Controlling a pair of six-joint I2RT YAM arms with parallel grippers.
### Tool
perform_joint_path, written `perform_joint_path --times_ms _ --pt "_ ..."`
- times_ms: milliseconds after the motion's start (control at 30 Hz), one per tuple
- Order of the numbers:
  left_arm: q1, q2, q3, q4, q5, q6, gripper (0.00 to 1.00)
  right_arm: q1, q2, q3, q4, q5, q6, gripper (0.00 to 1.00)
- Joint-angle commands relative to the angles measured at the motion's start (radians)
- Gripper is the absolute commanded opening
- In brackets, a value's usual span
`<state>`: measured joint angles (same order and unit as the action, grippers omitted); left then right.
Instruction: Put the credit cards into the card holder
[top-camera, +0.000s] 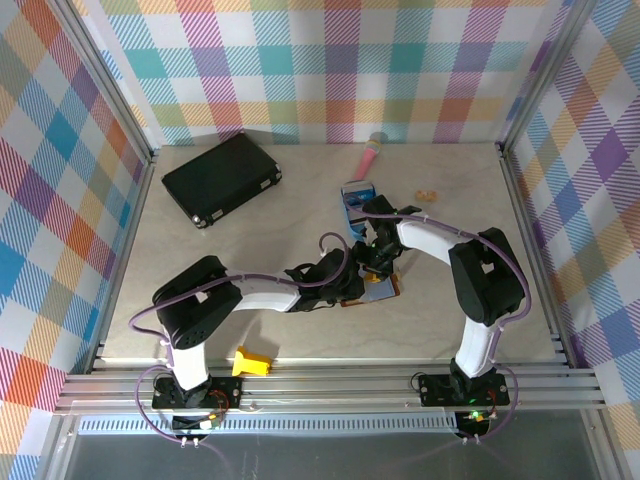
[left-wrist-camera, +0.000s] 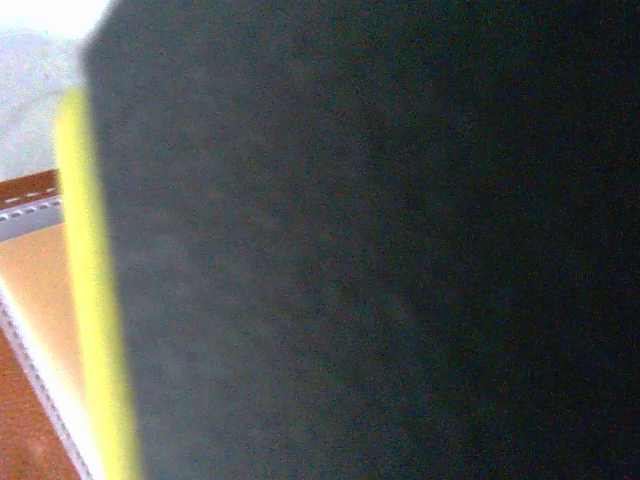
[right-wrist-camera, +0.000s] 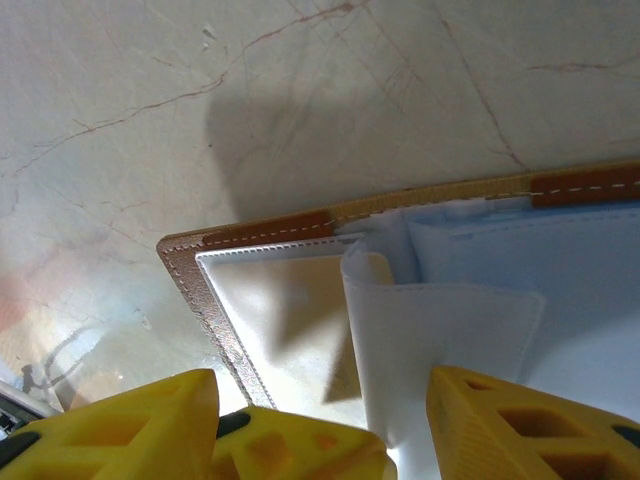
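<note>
The wallet (top-camera: 383, 290) lies open mid-table, with both grippers meeting over it. The left gripper (top-camera: 347, 287) is closed; the right gripper's dark body with a yellow edge crowds its camera. The right gripper (top-camera: 376, 268) has its jaws apart, yellow fingers (right-wrist-camera: 530, 420) either side of a raised lining flap (right-wrist-camera: 440, 340); I cannot tell whether they touch it. Bare table (top-camera: 300, 230) spreads past the wallet's stitched corner; the case (top-camera: 220, 180) sits well apart, the tray (top-camera: 357, 203) near
</note>
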<state>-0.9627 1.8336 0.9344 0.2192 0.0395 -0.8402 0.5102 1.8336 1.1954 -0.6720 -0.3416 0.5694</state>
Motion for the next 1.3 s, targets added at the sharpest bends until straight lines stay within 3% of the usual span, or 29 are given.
perform_joint_path --times_ms 0,400,733,1033,1267 --pt "-0.019 0.015 0.032 -0.007 -0.011 0.016 0.11 0.005 -0.025 -0.010 0.000 -0.021 0.013 0.57" --pt "-0.018 -0.001 -0.003 -0.011 -0.046 0.004 0.08 -0.069 -0.178 -0.058 -0.014 0.060 -0.102 0.69" --pt "-0.018 -0.007 0.000 -0.015 -0.046 0.009 0.08 -0.072 -0.093 -0.065 0.036 -0.048 -0.174 0.69" --pt "-0.018 -0.008 0.003 -0.018 -0.044 0.016 0.08 -0.070 -0.040 -0.071 0.074 -0.138 -0.146 0.68" --pt "-0.017 -0.065 -0.004 -0.065 -0.067 0.030 0.10 -0.064 -0.072 -0.090 0.144 -0.222 -0.074 0.61"
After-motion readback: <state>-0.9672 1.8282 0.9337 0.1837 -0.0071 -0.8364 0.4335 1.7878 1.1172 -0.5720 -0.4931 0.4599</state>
